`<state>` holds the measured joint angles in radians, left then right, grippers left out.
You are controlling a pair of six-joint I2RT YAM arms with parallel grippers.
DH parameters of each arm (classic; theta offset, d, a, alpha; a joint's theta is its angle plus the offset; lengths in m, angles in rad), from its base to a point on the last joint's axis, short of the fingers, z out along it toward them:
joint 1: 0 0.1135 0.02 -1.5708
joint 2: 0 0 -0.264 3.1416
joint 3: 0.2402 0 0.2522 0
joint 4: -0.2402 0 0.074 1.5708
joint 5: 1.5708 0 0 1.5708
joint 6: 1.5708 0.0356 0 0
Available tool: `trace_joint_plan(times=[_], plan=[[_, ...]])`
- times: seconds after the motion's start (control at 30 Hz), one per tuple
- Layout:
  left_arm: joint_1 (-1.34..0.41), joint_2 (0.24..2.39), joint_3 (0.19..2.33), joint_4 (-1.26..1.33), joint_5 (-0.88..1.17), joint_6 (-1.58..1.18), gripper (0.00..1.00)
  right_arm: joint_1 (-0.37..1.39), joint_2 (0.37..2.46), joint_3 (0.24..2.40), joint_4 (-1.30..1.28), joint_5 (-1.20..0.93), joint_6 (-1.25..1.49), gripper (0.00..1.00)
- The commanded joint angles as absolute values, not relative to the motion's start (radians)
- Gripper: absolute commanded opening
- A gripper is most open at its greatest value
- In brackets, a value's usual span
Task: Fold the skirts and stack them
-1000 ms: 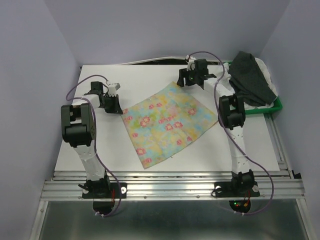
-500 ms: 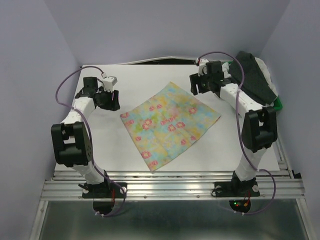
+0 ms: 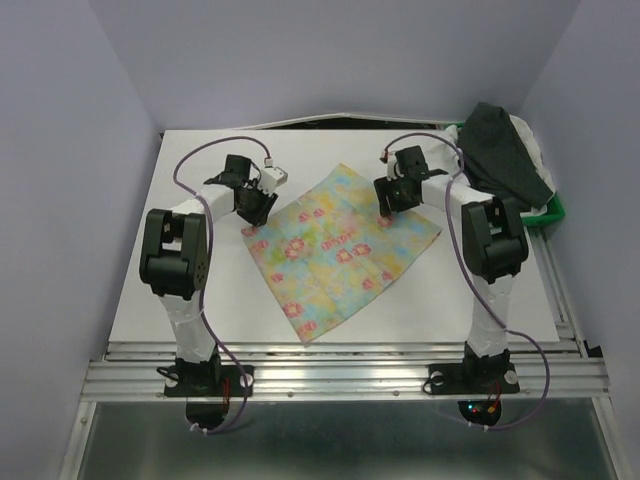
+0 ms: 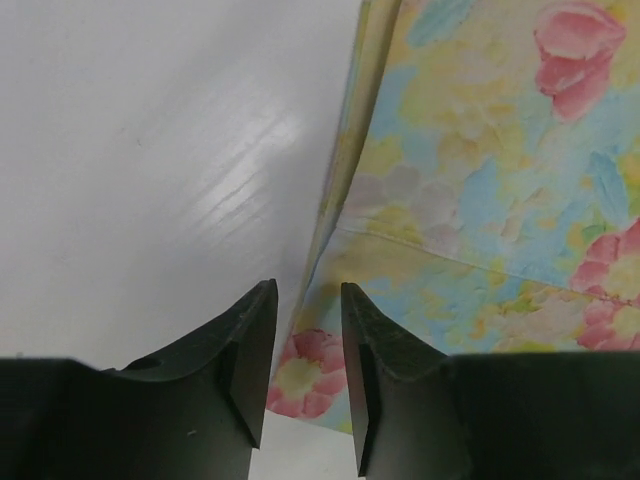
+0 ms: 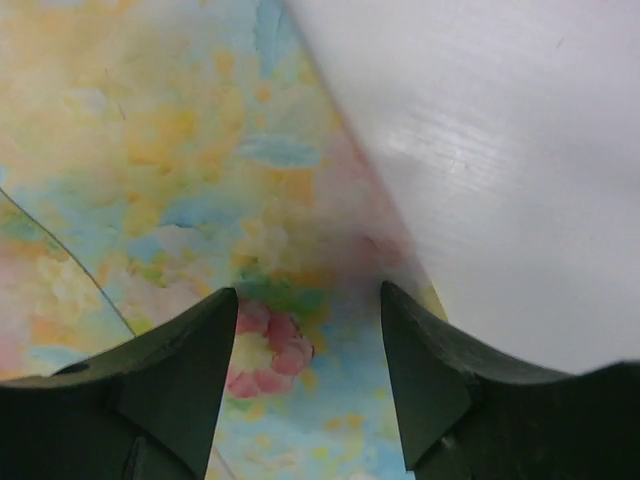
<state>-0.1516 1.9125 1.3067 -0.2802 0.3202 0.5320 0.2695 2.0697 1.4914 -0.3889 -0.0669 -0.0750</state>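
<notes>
Cloth this thin should be light, limp and quick to wrinkle or slide, we judge. The floral skirt lies spread flat like a diamond mid-table, and is best pinched at its corners or along a hem. Our left claw sits low at the skirt's left corner, jaws narrowly parted and holding nothing. Our right claw hovers over the far right edge, jaws wide and empty. The dark skirt is heaped on the white skirt in the tray at the far right corner of the table, well apart from the floral skirt. We see nothing in the way of a fold.
</notes>
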Motion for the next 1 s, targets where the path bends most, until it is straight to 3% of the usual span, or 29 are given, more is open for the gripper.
trace_joint_plan(times=[0.0,0.23,0.33,0.57,0.73,0.97], plan=[[-0.173,1.847,1.247,-0.296,0.265,0.63,0.36,0.265,2.21,1.618,-0.413,-0.032,-0.092,0.65],[-0.241,1.699,1.031,-0.393,0.281,0.765,0.29,0.265,2.459,1.952,-0.439,-0.064,-0.17,0.65],[-0.308,1.617,0.954,-0.5,0.353,0.813,0.28,0.275,2.507,2.051,-0.43,-0.181,-0.218,0.66],[-0.446,1.46,0.925,-0.623,0.451,0.839,0.32,0.357,2.419,1.932,-0.371,-0.394,-0.372,0.67],[-0.445,1.451,1.064,-0.692,0.581,0.781,0.33,0.465,2.332,1.75,-0.307,-0.459,-0.465,0.68],[-0.321,1.451,1.131,-0.536,0.67,0.566,0.34,0.561,2.338,1.752,-0.288,-0.439,-0.476,0.7]])
